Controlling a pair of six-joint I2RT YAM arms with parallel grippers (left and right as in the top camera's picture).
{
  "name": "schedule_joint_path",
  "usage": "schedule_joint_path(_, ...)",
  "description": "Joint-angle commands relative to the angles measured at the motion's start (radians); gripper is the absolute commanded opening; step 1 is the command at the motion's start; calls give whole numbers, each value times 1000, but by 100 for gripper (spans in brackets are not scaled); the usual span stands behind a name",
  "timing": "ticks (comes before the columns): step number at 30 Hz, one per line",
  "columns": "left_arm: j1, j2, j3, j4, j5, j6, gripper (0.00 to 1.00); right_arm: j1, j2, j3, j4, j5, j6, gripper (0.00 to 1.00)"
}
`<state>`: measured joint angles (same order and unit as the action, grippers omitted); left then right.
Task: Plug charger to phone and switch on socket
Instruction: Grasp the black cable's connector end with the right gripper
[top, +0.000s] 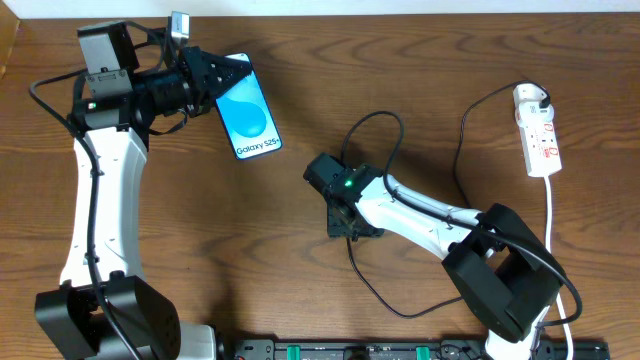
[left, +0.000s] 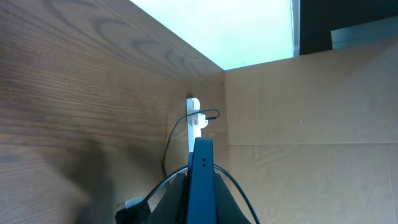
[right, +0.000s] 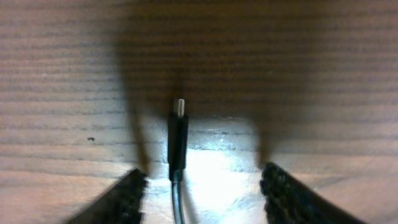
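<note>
Left hand (top: 213, 82) grips the phone (top: 248, 118) by its edge at upper left; right hand (right: 202, 177) hangs wide open mid-frame, straddling the charger (right: 178, 146) on the counter (right: 62, 62). Socket (top: 537, 130) lies at upper right.

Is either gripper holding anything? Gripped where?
Left gripper holds the phone by the end opposite its Galaxy text. Right gripper is open, fingers either side of the charger plug tip, not gripping it.

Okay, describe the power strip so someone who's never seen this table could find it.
Look to the wooden table's far right corner, beyond the right arm. The power strip lies there, a long white bar with a black charger cable plugged in at its far end. Only it carries small red switch marks.
</note>
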<state>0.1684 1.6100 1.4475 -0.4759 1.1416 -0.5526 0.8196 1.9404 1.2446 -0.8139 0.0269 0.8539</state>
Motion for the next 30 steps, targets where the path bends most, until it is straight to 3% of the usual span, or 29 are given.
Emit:
schedule_joint_path(1,5,-9,8,-3,18,3,7,2,10,8,0,24,6,43)
schedule_joint_path(5,5,-9,8,-3,18,2,7,0,10,8,2,24,6,41)
schedule_joint_path(10,5,-9,8,-3,18,3,7,-1,10,8,2,24,6,19)
schedule_joint_path(14,5,-9,8,-3,18,3,7,-1,11,8,3,24,6,9)
schedule_joint_path(20,5,-9,8,-3,18,3,7,-1,11,8,3,24,7,4)
schedule_joint_path(22,5,-9,8,-3,18,3,8,-1,11,8,3,24,7,13)
schedule_joint_path(26,5,-9,8,-3,18,3,7,-1,11,8,2,39,26,41)
schedule_joint_path(30,5,-9,8,-3,18,3,7,-1,11,8,7,47,32,45)
